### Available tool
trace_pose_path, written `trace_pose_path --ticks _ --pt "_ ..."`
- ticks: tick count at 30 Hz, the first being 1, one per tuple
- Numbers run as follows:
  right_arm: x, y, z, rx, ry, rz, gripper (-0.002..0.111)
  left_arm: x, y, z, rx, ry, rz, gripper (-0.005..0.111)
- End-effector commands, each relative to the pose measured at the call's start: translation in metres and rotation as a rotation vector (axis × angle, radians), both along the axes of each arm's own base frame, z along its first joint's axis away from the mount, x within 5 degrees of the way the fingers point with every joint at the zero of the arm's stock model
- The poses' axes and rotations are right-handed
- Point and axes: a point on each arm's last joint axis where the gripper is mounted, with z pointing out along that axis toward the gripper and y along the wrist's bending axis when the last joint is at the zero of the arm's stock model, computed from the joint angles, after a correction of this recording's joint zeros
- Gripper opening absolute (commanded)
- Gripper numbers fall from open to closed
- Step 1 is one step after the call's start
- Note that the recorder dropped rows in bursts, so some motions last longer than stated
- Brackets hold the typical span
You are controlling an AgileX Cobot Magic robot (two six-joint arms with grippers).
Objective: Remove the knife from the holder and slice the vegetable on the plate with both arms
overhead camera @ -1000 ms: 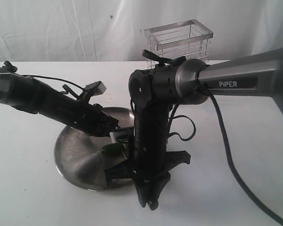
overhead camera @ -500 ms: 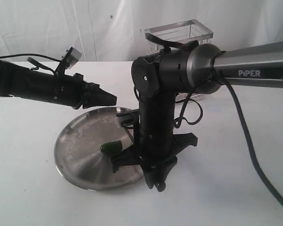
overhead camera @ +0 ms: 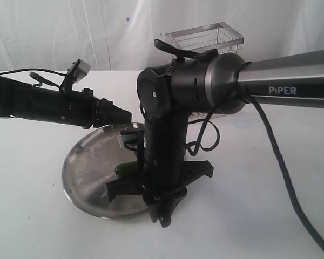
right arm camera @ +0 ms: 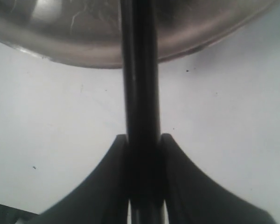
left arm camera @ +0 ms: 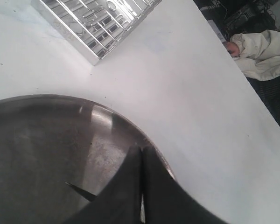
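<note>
The small green vegetable (overhead camera: 126, 169) lies on the steel plate (overhead camera: 86, 164), half hidden behind my right arm. My right gripper (overhead camera: 163, 215) points down at the plate's near rim, shut on the black knife (right arm camera: 139, 88). In the right wrist view the knife runs from the jaws (right arm camera: 142, 138) out over the plate's rim (right arm camera: 210, 42). My left gripper (overhead camera: 128, 115) hovers shut above the plate's far side, holding nothing. Its fingertips (left arm camera: 141, 153) meet over the plate (left arm camera: 42, 140). The wire holder (overhead camera: 205, 36) stands behind the right arm.
The holder (left arm camera: 98, 23) also shows in the left wrist view, just beyond the plate. A person in pale clothing (left arm camera: 261, 51) sits past the table's edge. The right arm's cable (overhead camera: 281, 183) trails across the table on the right.
My left gripper has lifted off the plate and away from the vegetable, and now hovers above it. The right arm has shifted left and higher with the knife.
</note>
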Motion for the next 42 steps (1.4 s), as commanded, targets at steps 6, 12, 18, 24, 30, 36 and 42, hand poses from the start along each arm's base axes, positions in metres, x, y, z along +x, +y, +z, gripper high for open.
trace_pose_path --ticks 6,12,18,24,30,36,42 --pt "-0.011 0.008 -0.011 0.029 -0.048 -0.049 0.000 -0.003 -0.001 0.004 -0.032 -0.007 -0.018 0.000" --pt "-0.011 0.008 -0.011 0.030 -0.044 -0.053 0.000 -0.003 -0.002 0.005 -0.027 -0.023 -0.028 0.000" --pt "-0.012 0.007 -0.011 0.029 -0.038 -0.051 0.000 -0.004 -0.002 0.003 -0.014 -0.023 -0.041 0.000" --pt "-0.014 0.007 -0.011 0.026 -0.013 -0.037 0.000 -0.006 -0.002 0.001 0.003 -0.038 -0.060 0.000" --pt "-0.016 0.008 -0.010 0.036 0.005 -0.027 0.000 -0.006 -0.002 0.001 0.003 -0.038 -0.060 0.000" --pt "-0.017 0.007 -0.010 0.031 0.011 -0.023 0.000 -0.006 -0.003 0.001 0.006 -0.038 -0.064 0.000" --pt "-0.015 0.006 -0.011 0.019 -0.007 -0.019 0.000 -0.006 -0.003 0.001 0.006 -0.038 -0.064 0.000"
